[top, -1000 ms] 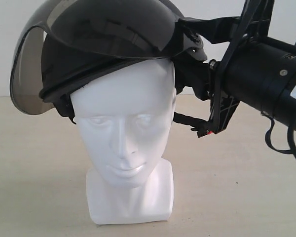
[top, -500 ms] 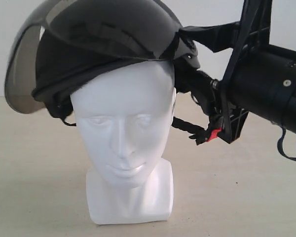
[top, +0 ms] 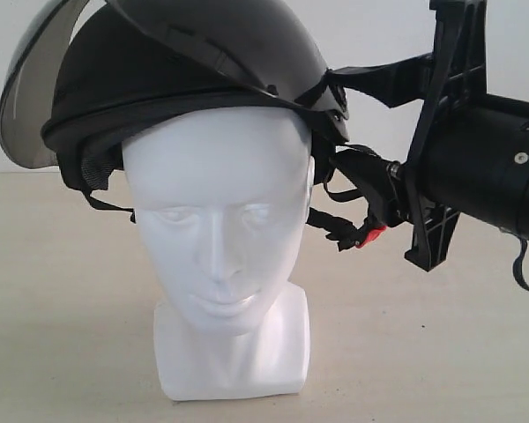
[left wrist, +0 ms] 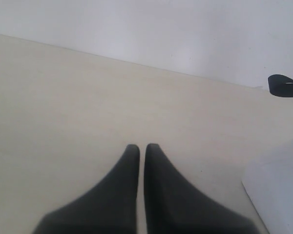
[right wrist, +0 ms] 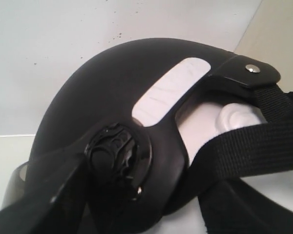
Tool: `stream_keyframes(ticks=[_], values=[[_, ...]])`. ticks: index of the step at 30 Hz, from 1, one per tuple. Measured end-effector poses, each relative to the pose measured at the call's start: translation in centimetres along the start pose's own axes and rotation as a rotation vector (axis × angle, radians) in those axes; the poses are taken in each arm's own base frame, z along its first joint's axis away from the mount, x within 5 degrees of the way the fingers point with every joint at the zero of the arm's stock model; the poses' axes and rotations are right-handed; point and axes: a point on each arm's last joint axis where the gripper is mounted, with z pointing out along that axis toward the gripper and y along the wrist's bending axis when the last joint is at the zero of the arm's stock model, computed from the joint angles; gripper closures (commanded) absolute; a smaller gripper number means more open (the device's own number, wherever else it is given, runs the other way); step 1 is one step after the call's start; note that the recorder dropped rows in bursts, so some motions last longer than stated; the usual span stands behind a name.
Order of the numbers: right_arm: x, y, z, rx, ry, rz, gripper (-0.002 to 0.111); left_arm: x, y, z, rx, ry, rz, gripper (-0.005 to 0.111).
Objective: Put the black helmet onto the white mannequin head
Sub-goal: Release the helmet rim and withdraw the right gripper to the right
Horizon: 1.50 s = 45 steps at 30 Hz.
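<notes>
The black helmet (top: 203, 53) sits on top of the white mannequin head (top: 220, 220), with its smoky visor (top: 22, 97) raised to the left. The chin strap's red buckle (top: 373, 233) hangs beside the head's right side. My right gripper (top: 344, 123) is open at the helmet's right side, one finger above the rim and one below. In the right wrist view the helmet (right wrist: 112, 83) fills much of the frame. Its side rim lies between my fingers (right wrist: 44, 204), and a strip of white head (right wrist: 205, 126) shows beside it. My left gripper (left wrist: 137, 148) is shut over the bare table.
The pale table (top: 62, 291) spreads around the head's base. A white wall stands behind. In the left wrist view a white corner (left wrist: 278, 190) and a black piece (left wrist: 283, 85) show at the edge; I cannot tell what they are.
The helmet has settled lower at the back onto the head and its visor has swung up. The right gripper's fingers have spread wider and the arm has dropped a little.
</notes>
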Motion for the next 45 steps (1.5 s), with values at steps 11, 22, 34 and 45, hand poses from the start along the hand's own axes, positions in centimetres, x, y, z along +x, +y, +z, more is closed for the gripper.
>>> stream_keyframes(ticks=[11,22,34,45], values=[[0.0,-0.4,-0.5,0.058,0.002,0.003,0.049,0.0,0.0,0.0,0.0,0.0,0.0,0.102],[0.1,-2.0,-1.5,0.246,0.02,-0.032,0.049,0.0,0.0,0.0,0.0,0.0,0.0,0.102],[0.3,-2.6,-2.9,0.352,0.048,-0.108,0.049,0.0,0.0,0.0,0.0,0.0,0.0,0.102],[0.2,-1.2,-5.0,0.305,0.043,-0.118,0.049,0.0,0.0,0.0,0.0,0.0,0.0,0.102]])
